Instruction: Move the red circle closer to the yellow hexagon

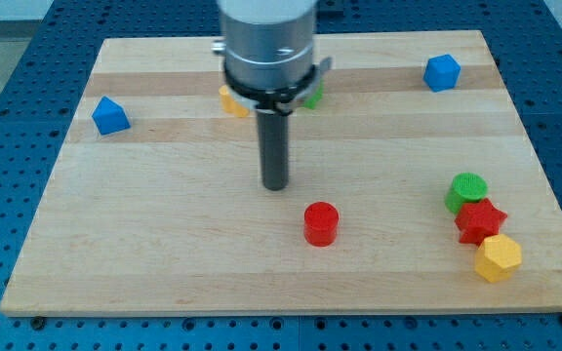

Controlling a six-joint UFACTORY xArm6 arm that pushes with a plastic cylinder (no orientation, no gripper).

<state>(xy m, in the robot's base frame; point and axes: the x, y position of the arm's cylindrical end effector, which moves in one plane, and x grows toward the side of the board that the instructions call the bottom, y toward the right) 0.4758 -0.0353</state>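
The red circle [321,223] stands on the wooden board a little below the middle. The yellow hexagon [498,257] lies near the board's lower right corner, just below a red star [479,220]. My tip [276,185] rests on the board up and to the left of the red circle, a short gap away and not touching it. The yellow hexagon is far to the right of both.
A green circle [467,190] sits just above the red star. A blue block [110,116] lies at the left, another blue block [442,72] at the top right. A yellow block [232,101] and a green block [314,96] are partly hidden behind the arm.
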